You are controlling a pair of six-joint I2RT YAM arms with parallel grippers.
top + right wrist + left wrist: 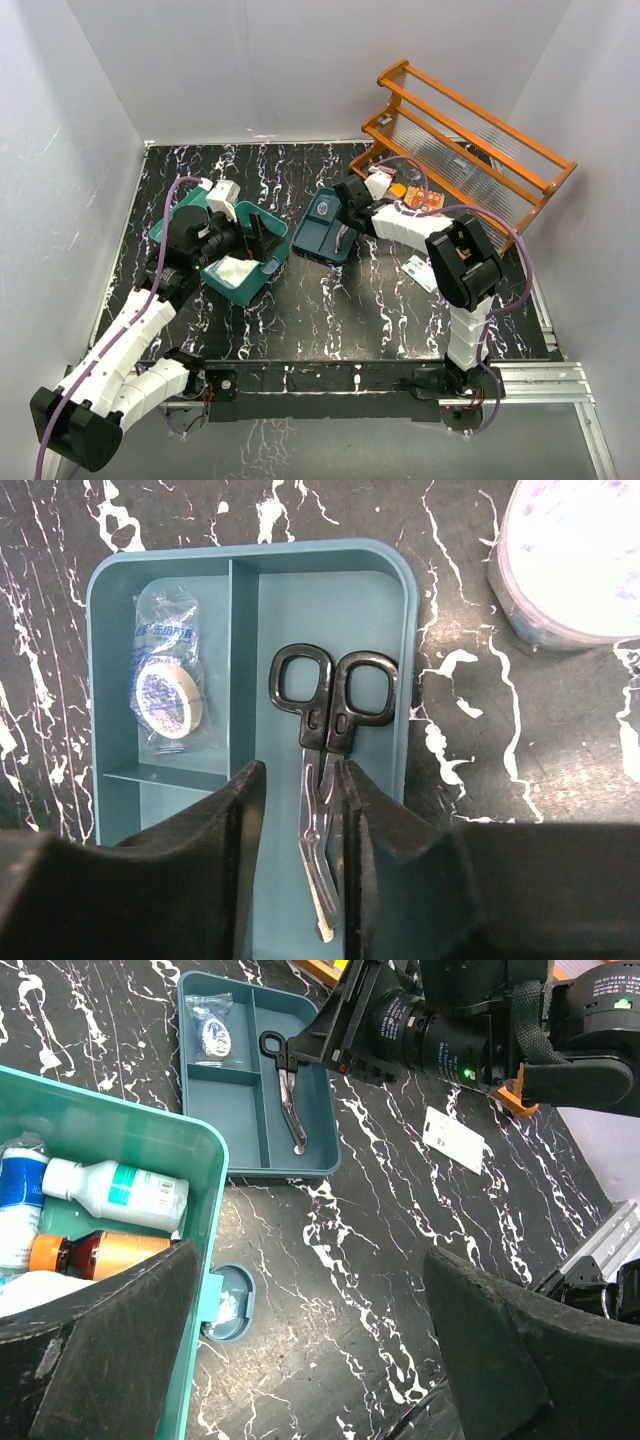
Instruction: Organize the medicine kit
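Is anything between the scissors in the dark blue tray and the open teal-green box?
Nothing lies on the black marble table between the dark blue divided tray and the teal-green plastic medicine box. But the open left hand hangs over the box's tray-side edge.
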